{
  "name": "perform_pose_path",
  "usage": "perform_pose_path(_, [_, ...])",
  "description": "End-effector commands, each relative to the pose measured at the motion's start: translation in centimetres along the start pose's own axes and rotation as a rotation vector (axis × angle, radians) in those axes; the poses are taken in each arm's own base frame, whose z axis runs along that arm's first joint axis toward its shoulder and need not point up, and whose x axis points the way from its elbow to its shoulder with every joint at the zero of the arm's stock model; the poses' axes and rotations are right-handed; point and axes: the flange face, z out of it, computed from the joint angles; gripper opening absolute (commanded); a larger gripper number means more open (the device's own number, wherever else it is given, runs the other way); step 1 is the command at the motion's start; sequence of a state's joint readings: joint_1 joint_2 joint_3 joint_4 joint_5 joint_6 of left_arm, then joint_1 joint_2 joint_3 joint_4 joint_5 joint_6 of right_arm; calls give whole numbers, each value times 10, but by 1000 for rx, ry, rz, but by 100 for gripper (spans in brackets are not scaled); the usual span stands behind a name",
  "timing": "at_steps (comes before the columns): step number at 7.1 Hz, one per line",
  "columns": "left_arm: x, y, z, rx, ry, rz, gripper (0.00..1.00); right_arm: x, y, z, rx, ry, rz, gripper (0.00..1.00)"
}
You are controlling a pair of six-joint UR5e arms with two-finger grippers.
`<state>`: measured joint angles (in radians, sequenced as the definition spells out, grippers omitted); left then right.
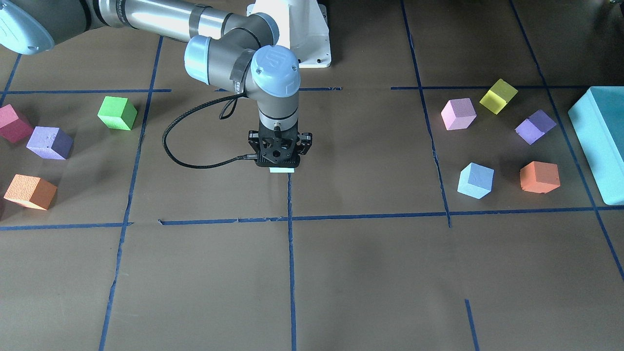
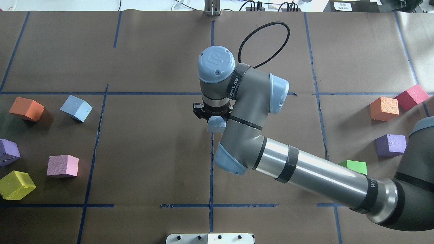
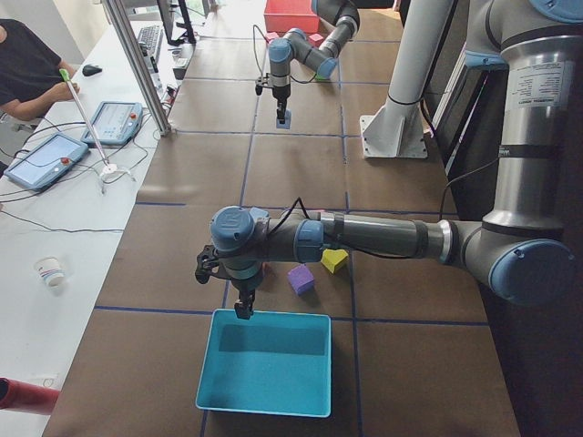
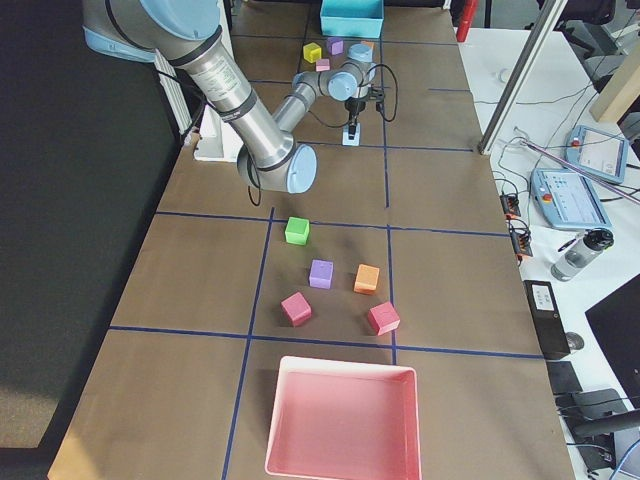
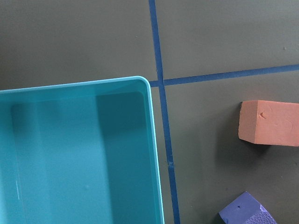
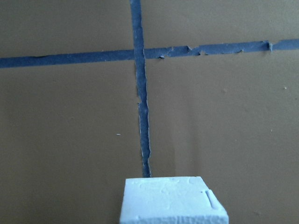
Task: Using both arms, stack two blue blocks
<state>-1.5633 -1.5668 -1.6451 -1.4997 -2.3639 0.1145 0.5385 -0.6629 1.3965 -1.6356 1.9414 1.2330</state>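
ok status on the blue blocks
Right gripper on one blue block at centre, holding it. Left gripper over teal box edge. Other blue block untouched, nothing on it.

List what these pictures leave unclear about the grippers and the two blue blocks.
1. Right gripper: in the overhead view its own body hides much of the fingers, but it holds the blue block under it.
2. Left gripper: it shows only in exterior left and is too small to judge open or shut.
3. Other blue block: unseen in exterior left, apparently behind the left arm.
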Motion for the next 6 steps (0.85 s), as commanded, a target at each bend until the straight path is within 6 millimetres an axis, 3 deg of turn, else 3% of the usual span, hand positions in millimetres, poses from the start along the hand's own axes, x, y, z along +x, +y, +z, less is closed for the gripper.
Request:
perform_pose_path(1, [-1, 1, 0, -1, 0, -2, 100, -8, 0, 15, -13, 24, 11, 19])
perform_pose_path(3, [0, 1, -1, 2, 0, 1, 100, -8, 0, 19, -16, 30, 9, 39])
perform_pose_path(5, [2, 0, -3, 6, -2, 4, 100, -9, -5, 30, -9, 11, 0, 74])
perform_pose_path(6, [2, 0, -3, 6, -1, 4, 100, -9, -6, 33, -9, 7, -3, 75])
